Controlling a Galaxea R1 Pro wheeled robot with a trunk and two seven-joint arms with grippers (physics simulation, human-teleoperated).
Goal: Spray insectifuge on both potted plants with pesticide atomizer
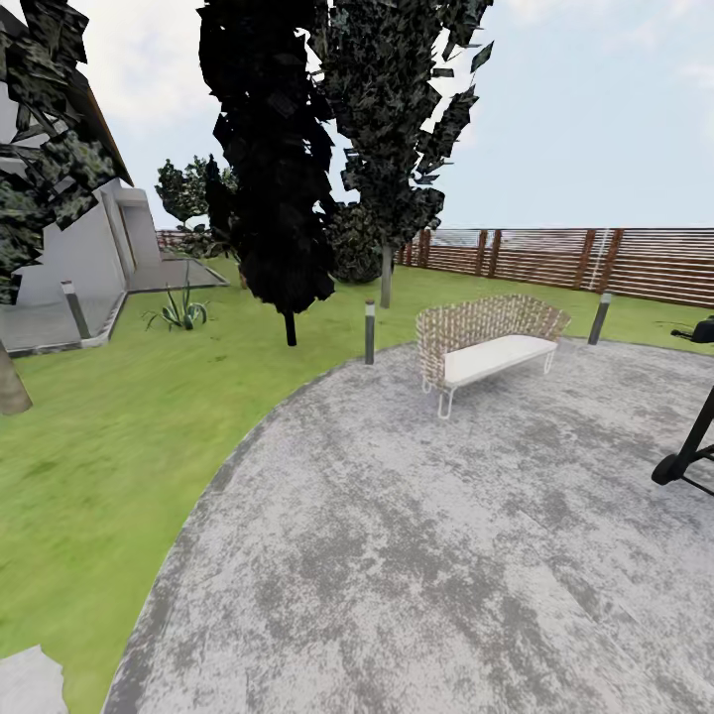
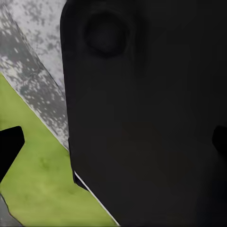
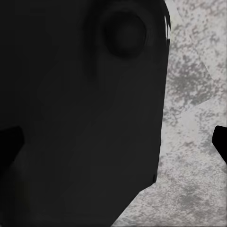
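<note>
I am in the garden, facing a green lawn [image 1: 119, 436] and a big round grey paved patch [image 1: 446, 555], with a brown slatted fence [image 1: 595, 260] at the back right. The pesticide atomizer and the two potted plants are out of view. In the left wrist view my left gripper [image 2: 113, 142] is open, with dark fingertips [image 2: 9, 146] at the picture's edges and a black part of my own body close in front. My right gripper [image 3: 113, 142] is open in the same way, its fingertips [image 3: 9, 144] wide apart over grey paving. Neither holds anything.
A wicker bench [image 1: 486, 347] with a white seat stands on the paving's far side. Short bollard lamps [image 1: 369, 332] line its edge. Dark trees [image 1: 278, 178] rise behind, an agave [image 1: 178, 312] and a grey house [image 1: 69, 248] lie left, a black stand [image 1: 689, 446] right.
</note>
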